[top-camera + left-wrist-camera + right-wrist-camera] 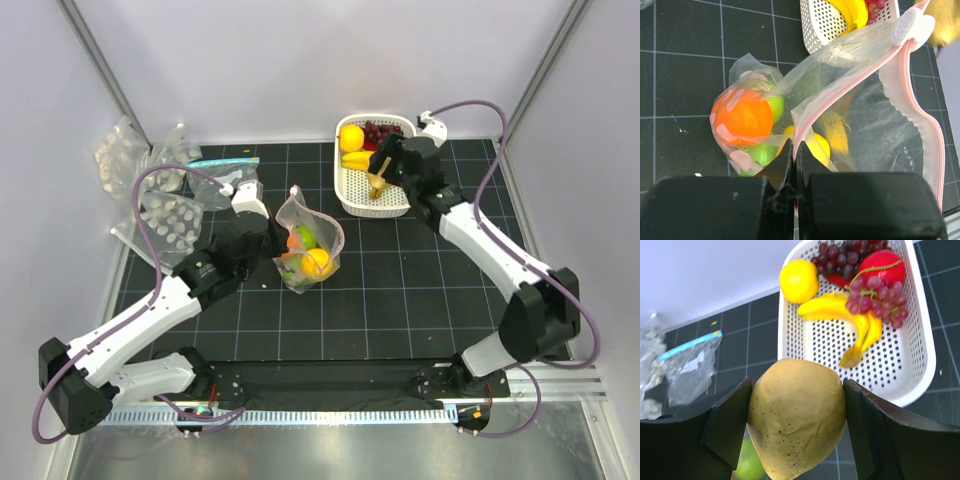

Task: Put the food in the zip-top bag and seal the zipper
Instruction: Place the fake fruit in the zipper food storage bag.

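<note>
Two tools were busy. The left tool (794, 162) was clamped shut on the pink zipper (920, 120) of the zip-top bag (310, 245). The bag stood open on the surface (400, 300) beside the white basket (350, 195), with fruit inside. The right tool (796, 430) gripped a tan pear (795, 405) over the basket.

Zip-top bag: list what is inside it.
Through the clear zip-top bag show an orange fruit, two green fruits and a yellow fruit. Whatever lies beneath them is covered.
</note>
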